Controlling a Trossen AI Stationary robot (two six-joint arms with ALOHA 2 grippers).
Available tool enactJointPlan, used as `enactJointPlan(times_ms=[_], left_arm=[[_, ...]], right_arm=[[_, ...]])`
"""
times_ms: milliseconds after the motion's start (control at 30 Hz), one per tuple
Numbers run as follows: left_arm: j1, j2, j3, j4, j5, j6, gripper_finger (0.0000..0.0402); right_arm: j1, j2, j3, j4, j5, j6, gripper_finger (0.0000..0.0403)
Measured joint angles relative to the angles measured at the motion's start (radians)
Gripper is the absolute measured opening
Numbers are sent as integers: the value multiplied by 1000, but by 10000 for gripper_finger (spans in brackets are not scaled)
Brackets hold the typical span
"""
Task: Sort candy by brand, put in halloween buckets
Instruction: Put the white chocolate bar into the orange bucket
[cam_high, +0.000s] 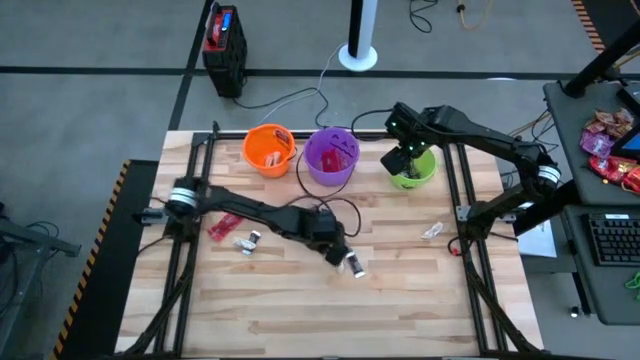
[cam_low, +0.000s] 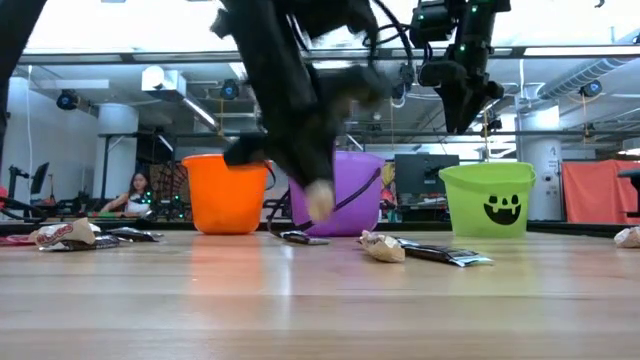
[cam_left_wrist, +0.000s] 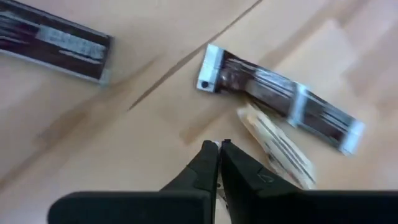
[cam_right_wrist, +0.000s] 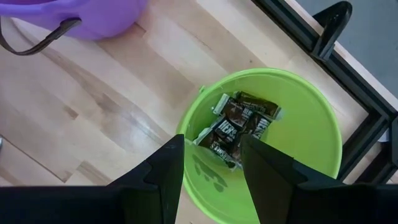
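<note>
**A:** What do the sweets look like from where you are?

**B:** Beside my left gripper (cam_left_wrist: 217, 146) lie two finger-length pieces on the wooden table (cam_high: 300, 300): a dark brown bar with silver ends (cam_left_wrist: 280, 99), and a pale cream wrapper (cam_left_wrist: 277, 143) tucked against it. My left fingers are closed on a small pale wrapped piece. A second brown and silver bar (cam_left_wrist: 56, 40) lies farther off, cut by the picture's edge. All three sit in front of the purple bucket (cam_high: 331, 157), toward the table's near edge.

**A:** And the right side?

**B:** My right gripper (cam_right_wrist: 211, 168) hangs over the lime green bucket (cam_right_wrist: 292, 106), fingers spread and holding nothing. Inside are a few dark brown wrappers (cam_right_wrist: 236, 127).

**A:** Any writing?

**B:** White letters on those brown wrappers look like HERSHEY'S, though only part reads. The print on the bars by my left fingers is smeared; I cannot read it. The green bucket wears a black grinning face.

**A:** Anything else?

**B:** The orange bucket (cam_high: 269, 148) stands left of the purple one, the green right of it. A red piece (cam_high: 224, 227) and a silver one (cam_high: 247, 241) lie in front of the orange bucket, and a pale piece (cam_high: 433, 231) in front of the green. The orange bucket holds something pale, the purple one something red
</note>
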Motion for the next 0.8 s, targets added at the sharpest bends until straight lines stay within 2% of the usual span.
enactJointPlan(times_ms=[200, 367, 467, 600, 700, 800], left_arm=[[28, -253, 0, -169, -37, 90, 0], [130, -492, 0, -311, -240, 211, 0], [268, -602, 0, -394, -299, 331, 0], [519, -676, -2, -441, -227, 532, 0], [688, -676, -3, -446, -157, 667, 0], [812, -642, -4, -449, -78, 773, 0]], right_arm=[[1, 0, 0, 14, 0, 0, 148], [3, 0, 0, 45, -43, 18, 148], [9, 0, 0, 49, -81, 42, 148], [22, 0, 0, 50, -100, 92, 148], [38, 0, 0, 49, -103, 139, 148], [60, -4, 0, 43, -132, 188, 148]])
